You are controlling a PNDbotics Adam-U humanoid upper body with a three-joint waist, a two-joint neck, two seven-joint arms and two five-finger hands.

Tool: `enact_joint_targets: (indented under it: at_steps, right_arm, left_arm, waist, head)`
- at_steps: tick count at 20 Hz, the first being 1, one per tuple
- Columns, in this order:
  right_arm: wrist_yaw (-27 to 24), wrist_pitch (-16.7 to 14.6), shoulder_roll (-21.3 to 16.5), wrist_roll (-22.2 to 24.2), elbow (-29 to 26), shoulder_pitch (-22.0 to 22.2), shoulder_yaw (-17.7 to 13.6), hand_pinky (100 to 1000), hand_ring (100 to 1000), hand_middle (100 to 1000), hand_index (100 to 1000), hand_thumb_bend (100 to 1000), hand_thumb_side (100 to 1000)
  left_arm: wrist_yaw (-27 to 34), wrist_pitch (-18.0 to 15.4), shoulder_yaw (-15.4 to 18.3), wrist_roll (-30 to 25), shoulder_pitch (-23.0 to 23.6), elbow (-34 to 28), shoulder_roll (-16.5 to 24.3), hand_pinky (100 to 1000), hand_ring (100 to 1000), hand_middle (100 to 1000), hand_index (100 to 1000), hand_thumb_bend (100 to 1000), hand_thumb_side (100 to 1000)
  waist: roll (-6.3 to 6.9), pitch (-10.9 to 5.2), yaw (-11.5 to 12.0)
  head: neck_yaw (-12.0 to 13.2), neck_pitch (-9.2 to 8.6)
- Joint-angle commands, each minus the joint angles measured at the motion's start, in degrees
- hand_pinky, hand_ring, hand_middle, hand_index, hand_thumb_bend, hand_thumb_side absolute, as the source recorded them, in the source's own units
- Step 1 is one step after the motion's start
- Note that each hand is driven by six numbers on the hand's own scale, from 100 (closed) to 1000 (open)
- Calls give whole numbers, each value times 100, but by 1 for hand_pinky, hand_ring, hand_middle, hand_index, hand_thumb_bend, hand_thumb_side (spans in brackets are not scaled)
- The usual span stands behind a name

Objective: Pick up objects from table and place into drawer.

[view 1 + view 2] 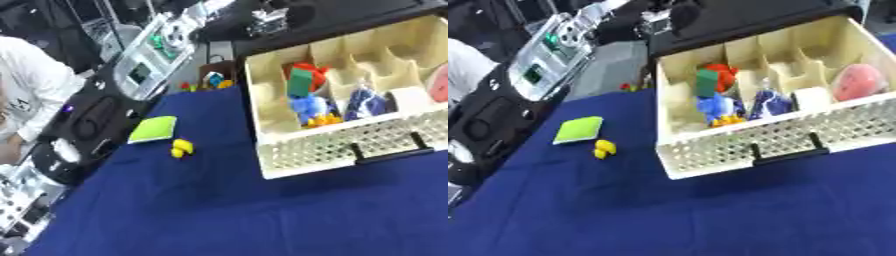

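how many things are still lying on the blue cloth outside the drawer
2: a flat green square near the cloth's left edge, and a small yellow piece just right of it. Small coloured bits beyond the cloth's far edge aren't counted.

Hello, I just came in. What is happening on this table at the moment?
Nothing is being handled right now: the robot hand at the upper left in both views is empty. A cream drawer with a black handle stands open on the blue cloth. It already holds several things, among them a green block, a blue toy and a pink object. A flat green square and a small yellow piece still lie on the cloth to the drawer's left.
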Motion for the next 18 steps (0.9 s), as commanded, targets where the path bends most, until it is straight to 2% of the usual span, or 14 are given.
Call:
enact_joint_targets:
  at_steps: [1, 10, 11, 12, 14, 15, 18]
  right_arm:
    - [-11, -199, -45, -208, -55, -79, 5, 595, 618, 561, 760, 100, 1000]
    - [-8, -200, -67, -206, -55, -78, 3, 595, 618, 561, 759, 100, 1000]
    - [-5, -199, -71, -208, -55, -73, 0, 594, 618, 562, 759, 100, 1000]
    - [3, -198, -84, -211, -55, -65, -7, 594, 618, 562, 759, 100, 1000]
    - [23, -191, -116, -228, -55, -53, -26, 594, 618, 563, 759, 100, 1000]
    - [33, -188, -128, -238, -55, -50, -34, 593, 617, 564, 758, 100, 1000]
    - [74, -174, -155, -292, -55, -29, -78, 591, 616, 566, 757, 100, 1000]
  left_arm:
    - [102, -124, 130, 35, -50, 30, 139, 598, 757, 730, 905, 974, 773]
    - [432, -171, 237, 268, 96, -77, 162, 583, 748, 719, 887, 956, 804]
    - [504, -173, 283, 340, 132, -127, 178, 581, 745, 713, 878, 976, 832]
    - [579, -187, 371, 416, 196, -213, 206, 563, 729, 695, 863, 981, 909]
    - [733, -196, 595, 570, 365, -435, 286, 533, 702, 667, 845, 917, 964]
    - [811, -175, 716, 648, 449, -558, 326, 509, 678, 649, 834, 773, 1000]
    - [1044, -305, 1087, 881, 762, -932, 427, 506, 671, 658, 844, 682, 1000]
  waist:
    - [-62, -93, 14]
    - [-62, -101, 57]
    - [-62, -107, 74]
    - [-62, -115, 103]
    - [-62, -125, 161]
    - [-67, -127, 183]
    - [-143, -132, 310]
  head:
    - [-22, -29]
    - [-77, -10]
    - [-91, -3]
    - [-119, 7]
    - [-185, 21]
    - [-214, 25]
    - [-347, 40]
